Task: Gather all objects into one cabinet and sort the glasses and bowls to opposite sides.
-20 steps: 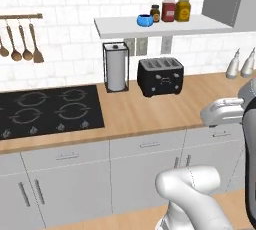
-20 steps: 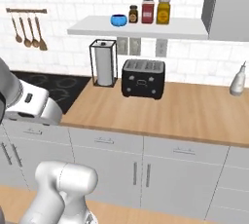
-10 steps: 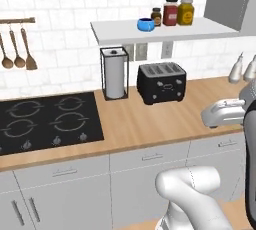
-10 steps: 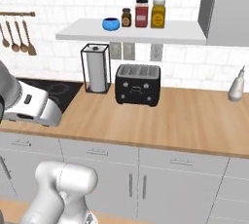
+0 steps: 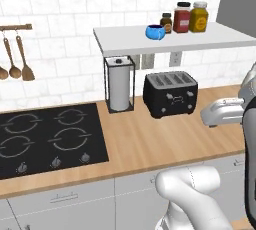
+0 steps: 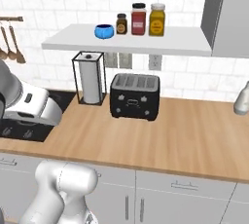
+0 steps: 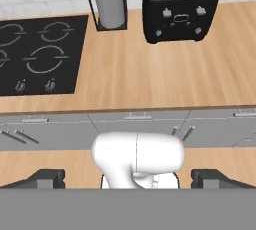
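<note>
I see the blue bowl point(image 5: 155, 32) on the tiled-wall shelf point(image 5: 200, 41), left of three jars point(image 6: 138, 19), so it needs moving. The hand point(image 7: 128, 179) is wide open, holding nothing, raised above the table point(image 7: 150, 81).

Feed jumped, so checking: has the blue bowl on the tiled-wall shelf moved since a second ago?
No. The blue bowl still sits just left of the small jar on the shelf; the whole picture shifted, so the camera moved.
</note>
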You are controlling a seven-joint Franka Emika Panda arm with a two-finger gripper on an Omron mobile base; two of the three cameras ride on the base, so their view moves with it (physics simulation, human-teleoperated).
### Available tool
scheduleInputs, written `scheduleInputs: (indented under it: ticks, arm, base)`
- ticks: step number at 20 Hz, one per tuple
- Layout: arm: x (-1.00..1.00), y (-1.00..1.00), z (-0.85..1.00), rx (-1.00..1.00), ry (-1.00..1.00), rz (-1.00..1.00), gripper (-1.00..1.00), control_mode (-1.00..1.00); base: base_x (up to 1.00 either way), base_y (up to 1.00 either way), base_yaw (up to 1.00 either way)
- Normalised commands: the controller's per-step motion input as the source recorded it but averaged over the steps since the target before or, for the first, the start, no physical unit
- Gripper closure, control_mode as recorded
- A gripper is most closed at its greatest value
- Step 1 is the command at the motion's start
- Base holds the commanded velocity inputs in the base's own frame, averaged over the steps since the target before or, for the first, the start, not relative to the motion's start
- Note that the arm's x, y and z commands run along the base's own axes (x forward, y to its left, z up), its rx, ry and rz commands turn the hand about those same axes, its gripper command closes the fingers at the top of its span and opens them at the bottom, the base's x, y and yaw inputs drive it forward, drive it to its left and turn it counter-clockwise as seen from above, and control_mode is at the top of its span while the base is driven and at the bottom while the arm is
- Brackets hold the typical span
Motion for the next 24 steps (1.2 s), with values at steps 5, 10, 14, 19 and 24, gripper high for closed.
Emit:
scheduleInputs:
  ticks: [5, 10, 14, 19, 24]
  arm:
    - [0.00, 0.00, 0.00, 0.00, 0.00, 0.00, -1.00, 1.00]
    - [0.00, 0.00, 0.00, 0.00, 0.00, 0.00, -1.00, 1.00]
    - [-0.02, 0.00, 0.00, 0.00, -0.03, 0.00, -1.00, -1.00]
    - [-0.32, 0.01, 0.39, 0.00, -0.28, 0.00, -1.00, -1.00]
    - [-0.08, 0.01, 0.67, 0.00, -0.31, 0.00, -1.00, -1.00]
  base:
    - [0.30, 0.00, 0.00]
    - [0.28, 0.00, 0.00]
    - [0.02, 0.00, 0.00]
    - [0.00, 0.00, 0.00]
    - [0.00, 0.00, 0.00]
